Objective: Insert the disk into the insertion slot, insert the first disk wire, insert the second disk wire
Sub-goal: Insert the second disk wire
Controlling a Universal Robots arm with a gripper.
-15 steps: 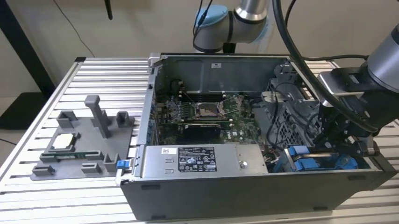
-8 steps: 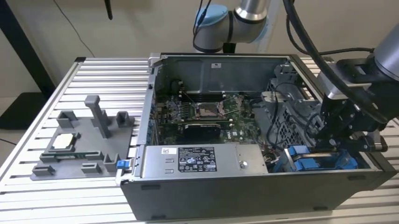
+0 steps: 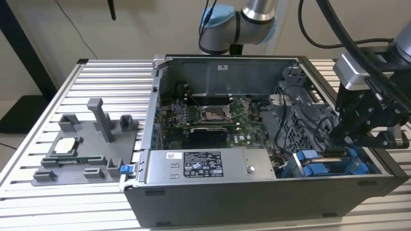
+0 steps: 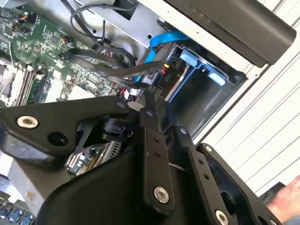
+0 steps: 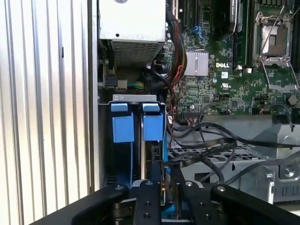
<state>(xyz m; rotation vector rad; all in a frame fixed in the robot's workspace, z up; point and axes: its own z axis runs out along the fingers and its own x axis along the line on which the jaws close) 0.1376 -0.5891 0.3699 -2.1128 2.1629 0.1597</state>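
I am holding my hand (image 5: pixel 161 185) open near a black wire plug at the disk (image 5: pixel 154 154) in the insertion slot (image 5: pixel 136 99); misalignment risks bending the connector.

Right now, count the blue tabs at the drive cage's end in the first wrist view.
2: one blue tab nearer the case's outer wall, the second blue tab beside it, nearer the motherboard. The end effector may hide others.

A robotics lab: an open PC case (image 3: pixel 257 192) sits on a slotted aluminium table (image 3: pixel 103 82) beside grey fixtures (image 3: pixel 86 144).
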